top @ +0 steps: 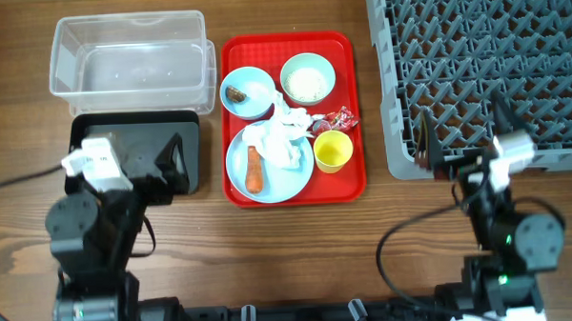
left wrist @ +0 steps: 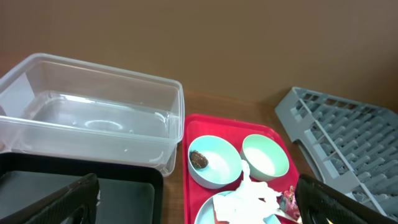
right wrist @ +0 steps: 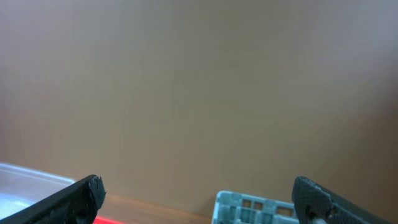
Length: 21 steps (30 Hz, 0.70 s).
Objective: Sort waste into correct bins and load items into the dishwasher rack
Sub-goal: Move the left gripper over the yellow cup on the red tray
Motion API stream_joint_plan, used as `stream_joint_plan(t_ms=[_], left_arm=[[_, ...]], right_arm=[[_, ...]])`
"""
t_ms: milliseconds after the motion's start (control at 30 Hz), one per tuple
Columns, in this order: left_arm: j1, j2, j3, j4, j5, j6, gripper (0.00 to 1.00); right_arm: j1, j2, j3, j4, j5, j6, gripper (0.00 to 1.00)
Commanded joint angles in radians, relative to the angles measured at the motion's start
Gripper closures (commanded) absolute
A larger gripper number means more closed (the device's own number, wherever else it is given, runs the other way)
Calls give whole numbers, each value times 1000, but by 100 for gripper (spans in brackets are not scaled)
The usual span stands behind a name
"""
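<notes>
- My left pincer (left wrist: 198,183) hangs over the black tray (top: 142,137) at the left of the overhead frame, its jaws wide apart and holding nothing.
- My right pincer (right wrist: 198,183) sits at the lower left corner of the grey rack (top: 493,67), also spread wide and empty. Its own camera sees mostly wall.
- The clear tub (top: 129,23) stands just above the black tray, at upper left.
- The red tray (top: 289,38) lies in the middle of the surface (top: 270,256), between the bins and the rack.
- On it, the large blue plate (top: 239,167) carries the carrot piece (top: 256,169). The crumpled tissue (top: 285,137) spreads over the plate's upper right, beside the carrot and reaching up between the bowls.
- The blue bowl (top: 260,95) holds the brown lump (top: 236,93); the pale bowl (top: 307,57) beside it holds rice (top: 308,83).
- The red wrapper (top: 340,120) lies at the tray's right edge, just above the yellow cup (top: 332,151), which touches the plate's rim.
</notes>
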Motion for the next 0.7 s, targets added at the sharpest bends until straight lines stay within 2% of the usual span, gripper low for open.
stream_joint_plan(t_ms=[0,100,233,333,467,567,667], left_arm=[[3,111,130,-27,13,19,0],[3,222,270,-138,17,19,0],[-2,461,547,-387,16,24,0],[-45,620,739,-526,-30,24,0],[-138,804,974,-679,-108,24,0],[-198,885,1022,-681,-107,23,0],[-226,954,1022,-657,-84,7,0]], right_arm=[[3,178,201,-63,-109,-7,0],[3,310,354,-167,-159,-6,0],[3,505,601,-393,-272,-7,0],[3,611,769,-614,-314,-16,0],[3,720,960,-920,-313,-106,0],[3,737,982,-976,-312,-170,0],[3,739,982,-1016,-313,-156,0]])
